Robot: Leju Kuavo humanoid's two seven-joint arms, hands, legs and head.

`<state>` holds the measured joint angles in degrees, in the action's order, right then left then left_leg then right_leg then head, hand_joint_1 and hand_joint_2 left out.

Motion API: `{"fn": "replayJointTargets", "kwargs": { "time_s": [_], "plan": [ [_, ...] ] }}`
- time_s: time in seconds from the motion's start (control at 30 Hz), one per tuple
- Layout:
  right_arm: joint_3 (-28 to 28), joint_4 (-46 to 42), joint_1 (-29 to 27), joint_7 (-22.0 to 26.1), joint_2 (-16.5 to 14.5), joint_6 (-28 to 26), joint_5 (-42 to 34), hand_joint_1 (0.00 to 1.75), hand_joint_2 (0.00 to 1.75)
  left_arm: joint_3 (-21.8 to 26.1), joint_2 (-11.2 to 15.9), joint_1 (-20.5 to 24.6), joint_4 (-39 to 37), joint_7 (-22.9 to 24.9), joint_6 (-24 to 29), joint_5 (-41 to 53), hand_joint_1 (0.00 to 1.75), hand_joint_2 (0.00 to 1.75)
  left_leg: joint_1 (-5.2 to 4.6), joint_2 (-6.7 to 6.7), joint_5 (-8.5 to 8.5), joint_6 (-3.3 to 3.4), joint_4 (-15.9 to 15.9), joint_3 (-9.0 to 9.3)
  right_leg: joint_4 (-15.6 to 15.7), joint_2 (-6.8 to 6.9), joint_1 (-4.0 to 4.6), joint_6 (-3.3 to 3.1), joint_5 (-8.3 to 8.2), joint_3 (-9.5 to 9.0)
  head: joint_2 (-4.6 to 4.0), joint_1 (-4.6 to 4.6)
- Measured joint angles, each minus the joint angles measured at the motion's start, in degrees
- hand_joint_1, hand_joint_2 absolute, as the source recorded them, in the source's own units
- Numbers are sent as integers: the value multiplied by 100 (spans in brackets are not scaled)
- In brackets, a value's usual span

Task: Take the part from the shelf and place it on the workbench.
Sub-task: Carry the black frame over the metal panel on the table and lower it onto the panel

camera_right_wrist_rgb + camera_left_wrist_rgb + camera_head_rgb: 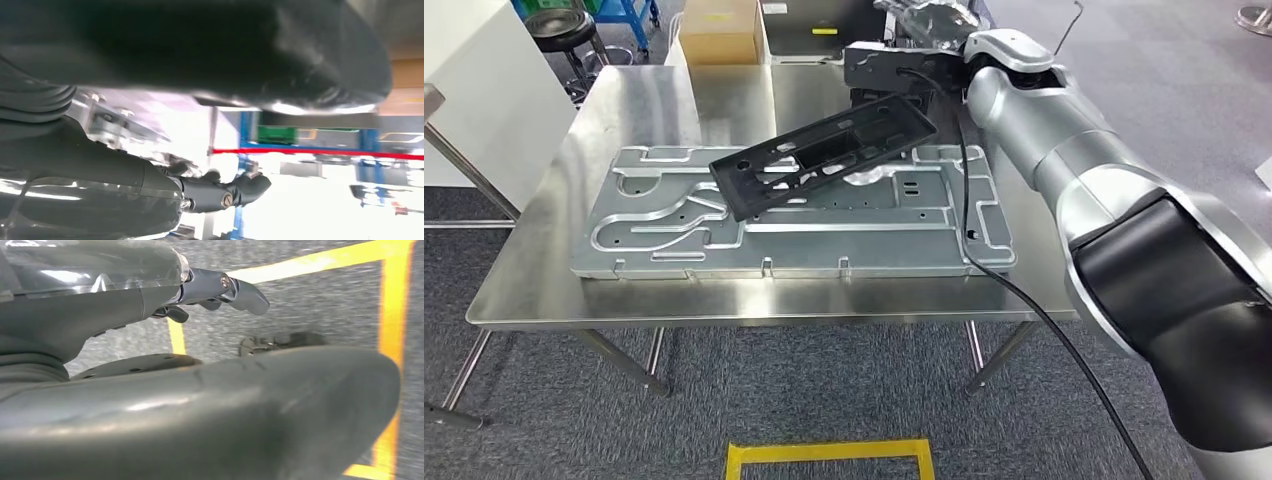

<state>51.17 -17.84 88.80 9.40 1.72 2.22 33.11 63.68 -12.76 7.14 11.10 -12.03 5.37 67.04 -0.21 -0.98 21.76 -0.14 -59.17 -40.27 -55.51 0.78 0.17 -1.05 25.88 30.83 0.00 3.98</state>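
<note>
The robot's silver right arm [1064,150] fills the near corner of the head view, reaching across the steel counter [524,270], where the right robot hand [894,65] is open beyond the far end of the black part [824,155]. The long, slotted frame lies tilted on the grey machined plate [794,225] lying on the counter. The frame looks rigid and fairly light, though its length would lever against a one-ended hold; the solid border bars seem the surest place to take it, and the thin ribs between the cut-outs look least fit for squeezing. The left robot hand [220,290] hangs above grey carpet marked with yellow tape [390,340], fingers loosely extended and holding nothing.
</note>
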Motion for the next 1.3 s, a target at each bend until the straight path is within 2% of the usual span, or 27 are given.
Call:
{"fn": "replayJointTargets", "kwargs": {
  "time_s": [0.07,0.1,0.13,0.17,0.23,0.27,0.33,0.37,0.43,0.47,0.5,0.6,0.63,0.67,0.73,0.77,0.83,0.87,0.9,0.97,1.0,1.1,1.13,1.17,1.23,1.27,1.3],
  "plan": [
    [-5,1,8,-3,66,-1,-4,0,0,12,2,-2,0,1,1,-1,0,0,32,28,629,-53,-686,-160,7,-4,-19,-32,-156,166,0,0],
    [-7,2,9,-4,90,-5,-5,0,0,14,3,5,0,1,1,-1,0,0,51,38,833,-82,-1093,-218,-4,-9,-22,-30,-225,257,0,0],
    [-9,3,5,-4,128,-18,-7,0,0,16,4,14,0,1,1,-1,0,0,69,45,882,-110,-1411,-231,-21,-11,-27,-19,-291,350,0,0],
    [-19,2,-3,7,185,-43,-13,0,0,17,5,22,0,0,2,-1,0,0,83,51,792,-133,-1579,-176,-47,-7,-34,-2,-353,447,0,0],
    [-74,-20,-36,112,382,-156,-54,0,0,19,7,32,0,-6,12,-15,0,0,112,58,449,-158,-1320,198,-125,9,-54,53,-459,644,0,0],
    [-130,-51,-67,224,536,-253,-109,0,0,20,8,37,0,-14,21,-29,0,0,118,56,430,-161,-938,512,-168,24,-54,89,-501,732,0,1],
    [-326,-140,-215,557,965,-506,-379,0,0,28,9,44,0,-40,50,-77,0,0,100,21,628,-115,-170,1035,-223,86,-39,167,-581,823,0,-1],
    [-479,-191,-351,763,1205,-640,-610,0,0,35,9,45,0,-53,68,-98,0,0,80,-1,732,-76,41,1162,-215,126,-28,204,-629,828,0,1],
    [-895,-261,-811,1199,1670,-874,-1206,0,0,54,8,31,0,-69,104,-119,0,0,77,-18,669,31,122,1141,-156,165,-20,284,-721,805,0,-2],
    [-1145,-286,-1130,1422,1872,-993,-1530,0,0,61,7,27,0,-69,126,-118,0,0,90,-16,601,95,139,1093,-167,141,-33,328,-661,822,0,-1],
    [-1411,-299,-1513,1633,2073,-1122,-1851,0,0,66,5,23,0,-66,148,-114,0,0,107,-12,520,158,160,1030,-264,94,-45,371,-491,865,0,-3],
    [-2411,-298,-2932,2244,2541,-1588,-2835,0,0,67,-3,-14,0,18,225,-62,0,0,111,-52,286,264,175,764,-1205,-48,-81,459,378,1132,0,-5],
    [-2791,-293,-3475,2416,2619,-1722,-3117,0,0,67,-4,-44,0,79,248,-30,0,0,99,-68,209,269,172,659,-1575,-66,-87,471,501,1196,0,-5],
    [-3130,-287,-4004,2536,2639,-1805,-3328,0,0,66,-2,-75,0,147,263,5,0,0,87,-79,133,267,167,551,-1824,-74,-94,473,463,1200,0,-4],
    [-3743,-267,-4951,2636,2536,-1861,-3640,0,0,62,9,-113,0,269,283,75,0,0,55,-80,-10,251,153,335,-1784,-74,-104,446,137,930,0,-4],
    [-4017,-251,-5322,2603,2434,-1843,-3758,0,0,57,19,-115,1,310,286,108,0,0,39,-73,-73,236,142,250,-1470,-65,-104,411,73,626,0,-4],
    [-4511,-205,-5944,2374,2170,-1790,-3919,0,0,30,39,-105,2,351,287,191,0,0,-1,-44,-175,193,121,166,-573,-33,-73,331,283,-107,0,-4],
    [-4727,-162,-6227,2182,2010,-1768,-3956,0,0,6,52,-98,2,355,284,239,0,0,-5,-26,-224,164,124,166,-242,-19,-46,294,416,-353,0,-4],
    [-4914,-98,-6507,1929,1831,-1762,-3953,0,0,-23,67,-95,2,346,281,289,0,0,-2,-14,-276,130,139,172,-55,-9,-16,260,473,-472,0,-4],
    [-5203,70,-7024,1310,1414,-1777,-3847,0,0,-76,110,-104,2,308,274,374,0,0,22,3,-277,47,145,139,-11,13,0,172,376,-411,0,-4],
    [-5298,150,-7247,939,1206,-1789,-3765,0,0,-100,131,-116,2,285,273,407,0,0,30,12,-110,5,57,88,-9,23,-7,118,302,-339,0,-3],
    [-5415,345,-7795,-224,665,-1733,-3488,0,0,-182,192,-141,3,243,279,499,0,0,44,45,886,-93,-819,-121,-10,25,-23,22,52,-32,0,-2],
    [-5426,404,-7944,-562,510,-1683,-3366,0,0,-210,211,-139,4,240,283,528,0,0,44,49,1083,-112,-1194,-151,-20,24,-17,14,-34,86,0,-2],
    [-5421,457,-8070,-839,359,-1629,-3221,0,0,-236,234,-134,7,245,287,557,0,0,42,51,1098,-120,-1481,-122,-38,24,-9,10,-119,215,0,-2],
    [-5365,526,-8239,-1168,106,-1561,-2937,0,0,-290,278,-127,11,276,297,612,0,0,31,52,767,-101,-1571,185,-98,11,5,8,-277,481,0,-2],
    [-5323,549,-8286,-1253,-1,-1546,-2830,0,44,-317,300,-120,16,295,302,636,0,0,16,51,624,-70,-1324,494,-136,-6,8,14,-349,597,0,-2],
    [-5281,564,-8316,-1309,-94,-1542,-2757,0,87,-343,325,-107,26,310,305,652,0,0,-7,50,655,-30,-876,902,-173,-28,14,26,-415,686,0,-2]
  ]
}}
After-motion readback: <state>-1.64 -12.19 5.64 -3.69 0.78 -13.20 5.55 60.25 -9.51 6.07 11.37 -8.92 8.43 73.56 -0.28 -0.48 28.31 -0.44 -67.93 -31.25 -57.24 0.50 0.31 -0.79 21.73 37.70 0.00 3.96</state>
